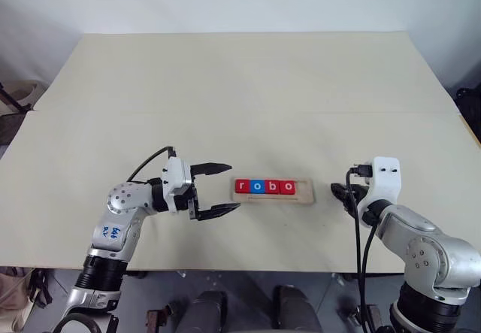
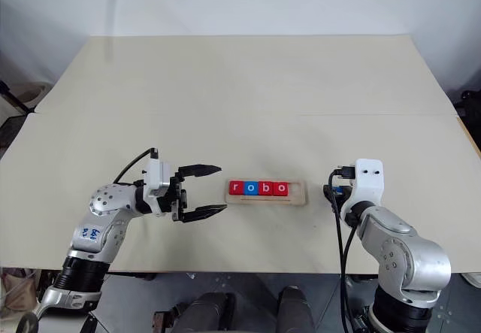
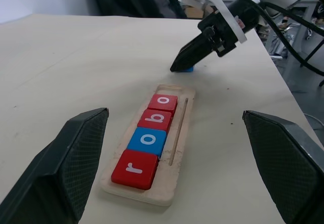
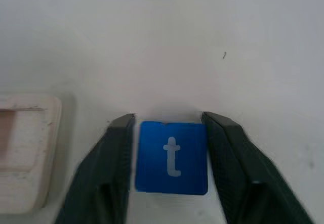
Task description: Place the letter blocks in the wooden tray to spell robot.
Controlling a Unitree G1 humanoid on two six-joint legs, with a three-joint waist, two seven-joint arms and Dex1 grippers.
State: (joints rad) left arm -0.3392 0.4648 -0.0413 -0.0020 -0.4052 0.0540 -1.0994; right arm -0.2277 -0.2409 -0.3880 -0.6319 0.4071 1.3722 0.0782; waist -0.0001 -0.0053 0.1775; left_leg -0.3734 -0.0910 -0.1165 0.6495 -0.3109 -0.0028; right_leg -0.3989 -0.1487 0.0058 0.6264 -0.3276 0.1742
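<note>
The wooden tray (image 1: 304,191) lies near the table's front edge. It holds a red r (image 1: 241,186), a blue o (image 1: 256,186), a red b (image 1: 271,186) and a red o (image 1: 286,186), and its right end slot is bare. Just right of the tray, my right gripper (image 4: 168,117) is opening around the blue t block (image 4: 172,155), one finger at each side. The block rests on the table. My left gripper (image 1: 234,187) stands open and level just left of the tray, nothing between its fingers.
The tan table (image 1: 240,92) stretches far behind the tray, with a seam across its middle. Its front edge runs close below both grippers. Black cables (image 1: 359,228) hang off my right wrist.
</note>
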